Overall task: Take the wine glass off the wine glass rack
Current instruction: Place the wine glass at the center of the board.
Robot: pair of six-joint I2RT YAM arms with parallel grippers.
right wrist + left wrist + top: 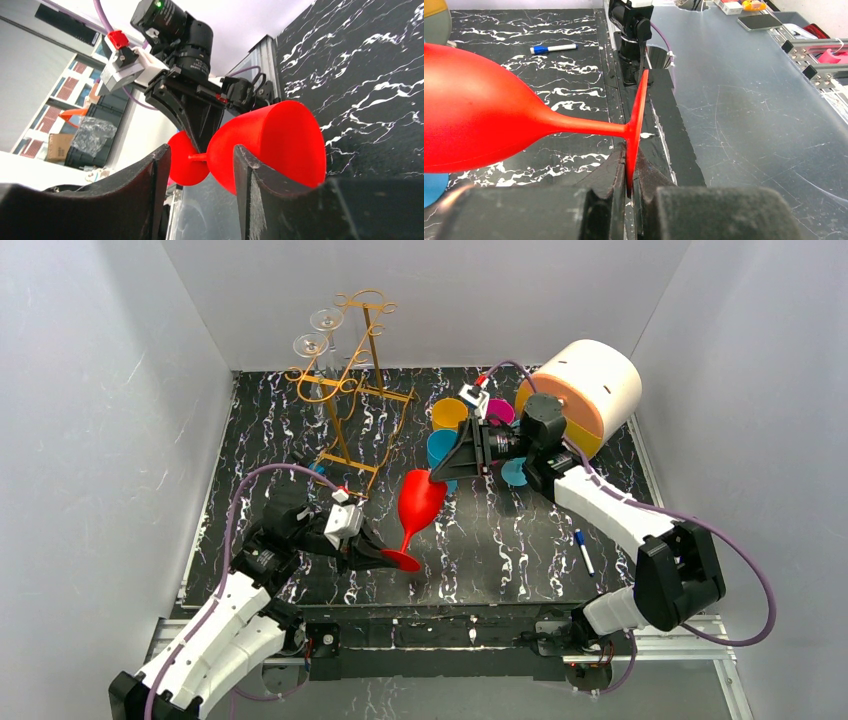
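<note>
A red wine glass (418,502) hangs tilted over the middle of the black marbled table, off the golden wire wine glass rack (352,370) at the back left. My left gripper (385,558) is shut on the edge of its round foot (638,120), and the bowl (479,115) stretches away toward my right gripper. My right gripper (440,472) stands open at the bowl's rim. In the right wrist view one finger (252,182) overlaps the bowl (280,135), while the stem and foot show in the gap. Two clear glasses (311,344) hang on the rack.
Coloured cups stand at the back centre: yellow (449,413), magenta (500,410) and blue (440,447). A large white and orange cylinder (590,390) lies at the back right. A blue marker (583,551) lies on the table near the right arm.
</note>
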